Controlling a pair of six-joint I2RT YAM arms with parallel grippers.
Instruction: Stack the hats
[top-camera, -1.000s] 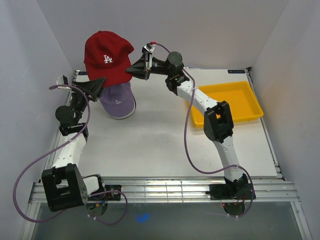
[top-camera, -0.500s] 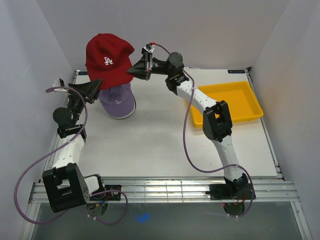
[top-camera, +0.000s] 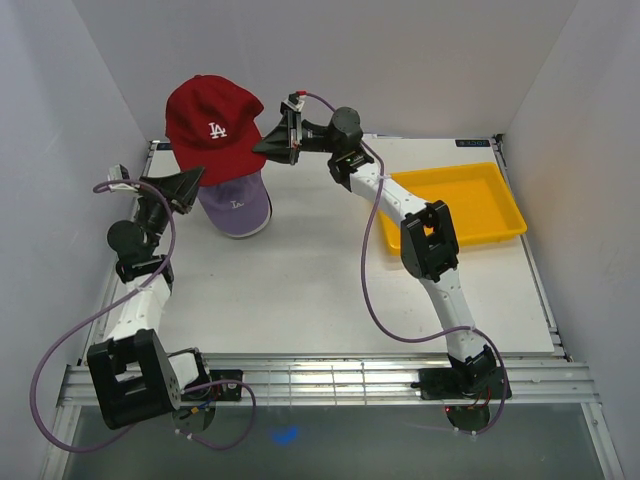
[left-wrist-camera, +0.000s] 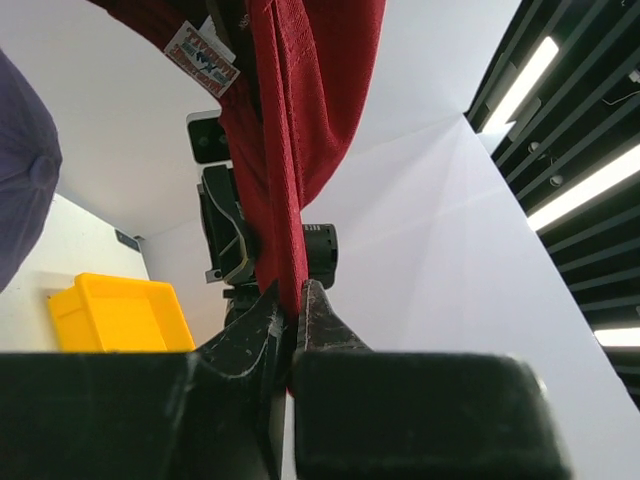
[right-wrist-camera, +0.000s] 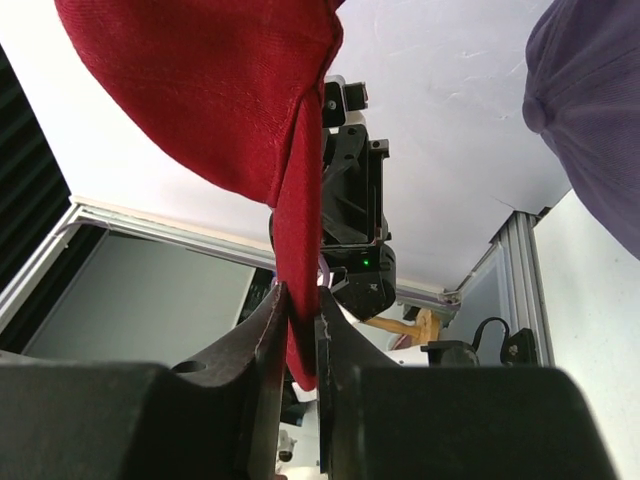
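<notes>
The red hat (top-camera: 213, 118), with a white LA logo, hangs in the air at the back left, held from both sides. My left gripper (top-camera: 194, 181) is shut on its lower left edge, and red fabric (left-wrist-camera: 285, 200) runs down between the jaws. From the right, my right gripper (top-camera: 262, 146) is shut on the hat's rim, pinching the red band (right-wrist-camera: 300, 250). The purple hat (top-camera: 236, 203) sits on the table directly under the red one; it also shows at the edge of the wrist views, purple hat (left-wrist-camera: 18, 170) and purple hat (right-wrist-camera: 590, 120).
A yellow tray (top-camera: 462, 208) stands at the back right of the white table, and the yellow tray (left-wrist-camera: 118, 315) shows low in the left wrist view. White walls close in the left, back and right sides. The arm bases sit along the near rail.
My left gripper has closed on the red hat's edge after standing open beside it. The red hat has shifted slightly left; the right gripper keeps its grip.
</notes>
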